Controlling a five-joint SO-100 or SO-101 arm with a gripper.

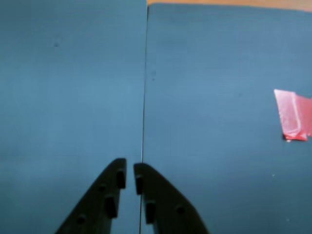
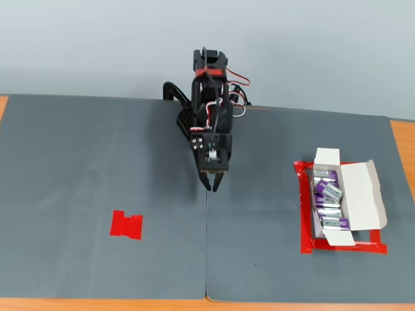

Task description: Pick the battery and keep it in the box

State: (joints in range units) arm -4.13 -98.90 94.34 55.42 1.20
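Fixed view: five batteries (image 2: 329, 206) in box (image 2: 360, 194); claw (image 2: 213, 187) clenched, empty.

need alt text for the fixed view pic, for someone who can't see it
A black robot arm hangs its nearly closed, empty claw over the seam between two dark grey mats. At right, an open white box holding several purple and silver batteries sits inside a red tape frame; a red tape patch lies at left.
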